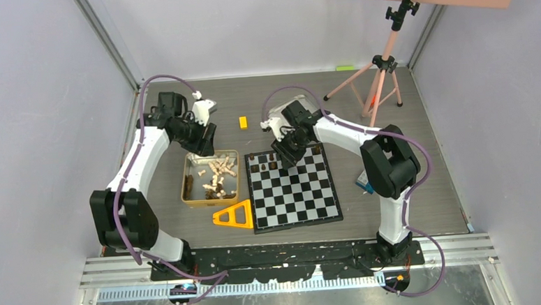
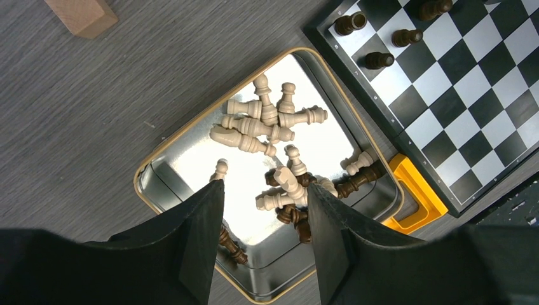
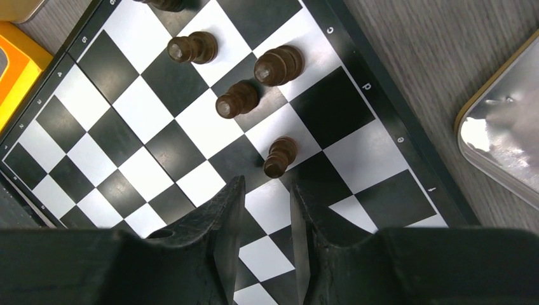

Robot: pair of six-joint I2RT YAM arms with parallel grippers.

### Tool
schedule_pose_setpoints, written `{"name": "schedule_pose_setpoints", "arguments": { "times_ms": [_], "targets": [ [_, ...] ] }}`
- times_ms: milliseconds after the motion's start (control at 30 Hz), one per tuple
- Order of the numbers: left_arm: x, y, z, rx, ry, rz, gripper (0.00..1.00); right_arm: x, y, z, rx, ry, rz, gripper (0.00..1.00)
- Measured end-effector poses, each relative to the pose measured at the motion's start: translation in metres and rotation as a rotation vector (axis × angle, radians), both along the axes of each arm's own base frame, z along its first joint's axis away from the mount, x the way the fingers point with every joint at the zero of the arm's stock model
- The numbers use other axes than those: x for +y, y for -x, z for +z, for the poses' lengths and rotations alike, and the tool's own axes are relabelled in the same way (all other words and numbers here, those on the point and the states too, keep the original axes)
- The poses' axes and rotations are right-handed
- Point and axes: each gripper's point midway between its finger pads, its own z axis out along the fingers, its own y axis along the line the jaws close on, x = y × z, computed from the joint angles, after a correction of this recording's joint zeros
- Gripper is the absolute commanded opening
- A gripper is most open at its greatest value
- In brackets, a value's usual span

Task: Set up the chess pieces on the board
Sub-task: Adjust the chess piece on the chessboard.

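Chess pieces [image 2: 260, 127] of small turned wood, pale beige and dark brown, lie mostly tumbled on their sides in a gold-rimmed rectangular metal tin [image 2: 184, 168] on the left half of the grey wood-grain counter [image 1: 430, 186]. The pale ones are heaped toward the tin's middle, and the dark ones lie toward its near side and left end. Above the tin hangs the left pincer [image 2: 265, 187], its black fingers [image 2: 203, 235] well apart with nothing between them.

An orange plastic triangle frame [image 1: 234, 216] lies just beside the tin's near corner and the edge of the flat black-and-white checked board [image 1: 305, 199]. Farther back, between the two arms, sits a small yellow block [image 1: 243, 122].

Upright dark pieces [image 3: 237, 98] stand on the board's far-left corner squares. The right wrist view shows four whole and a fifth cut off at the top edge. The right pincer [image 3: 267, 184] hovers over that corner, its fingers a narrow gap apart and holding nothing. The nearest dark pawn [image 3: 279, 157] stands just beyond the fingertips.

A shiny silver tin lid with a gold rim [image 3: 502, 146] rests on the counter just off the board's lettered edge. A pink tripod [image 1: 382, 63] stands at the far right back.
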Motion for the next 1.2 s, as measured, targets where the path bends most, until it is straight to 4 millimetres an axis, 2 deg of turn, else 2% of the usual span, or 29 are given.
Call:
{"name": "schedule_pose_setpoints", "arguments": {
  "times_ms": [233,833,1200],
  "targets": [
    [-0.001,-0.001,-0.002,0.007,0.003,-0.002,0.53,0.004,-0.005,0.002,-0.023,-0.004,0.017,0.38],
    [0.0,-0.001,-0.004,0.014,0.004,-0.004,0.54,0.012,0.001,0.002,-0.039,-0.002,0.07,0.37],
    [0.001,-0.001,-0.004,0.013,-0.001,-0.009,0.56,0.005,-0.005,0.001,-0.068,0.038,0.047,0.45]
  ]
}}
